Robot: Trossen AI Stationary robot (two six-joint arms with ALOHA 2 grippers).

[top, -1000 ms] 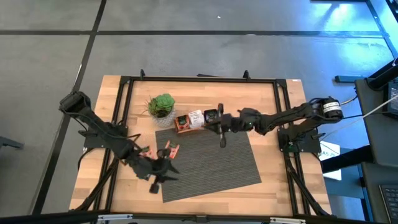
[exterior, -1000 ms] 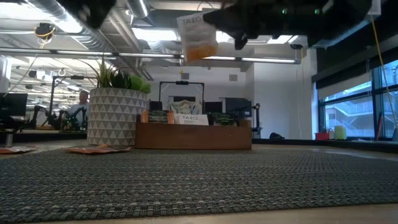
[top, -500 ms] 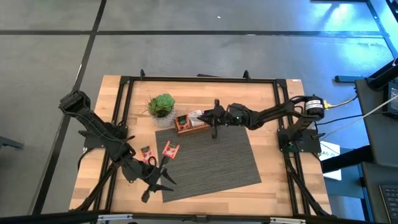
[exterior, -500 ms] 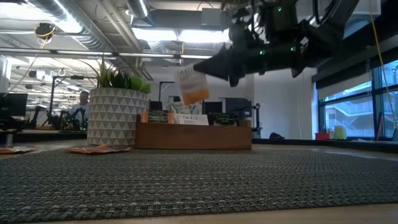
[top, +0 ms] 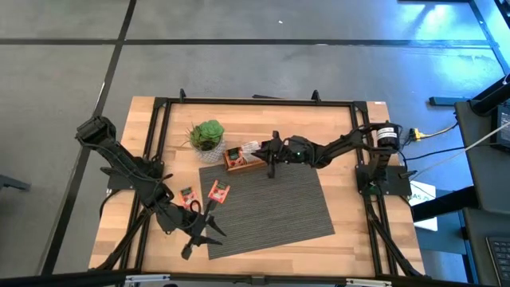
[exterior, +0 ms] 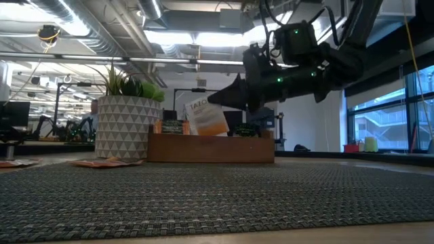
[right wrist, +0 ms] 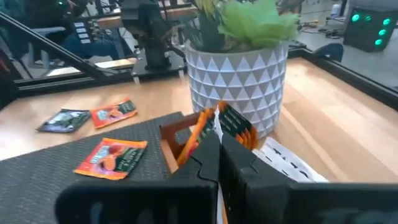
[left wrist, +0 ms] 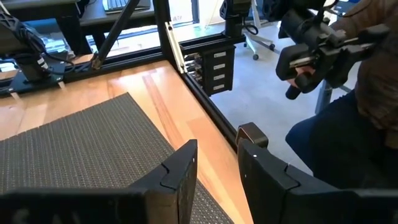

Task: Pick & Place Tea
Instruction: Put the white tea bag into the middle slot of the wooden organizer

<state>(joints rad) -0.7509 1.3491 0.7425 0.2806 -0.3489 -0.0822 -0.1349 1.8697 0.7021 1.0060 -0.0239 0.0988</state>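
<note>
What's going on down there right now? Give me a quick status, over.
Right gripper shut on white-and-orange tea sachet, over the wooden tray. Left gripper open, empty, near the mat's front-left corner. Three loose sachets wait there. Path clear.

On the pale wooden counter (top: 343, 127) a dark ribbed rectangular mat (top: 271, 203) fills the frame's middle. A brown wooden tray (top: 243, 159) sits at the mat's upper edge, with a green potted plant (top: 206, 134) just upper left of it. Two orange-red flat tea sachets (top: 217, 191) lie at the mat's left edge. The right end effector (top: 269, 157) hangs over the tray; the left end effector (top: 209, 233) sits lower left.
</note>
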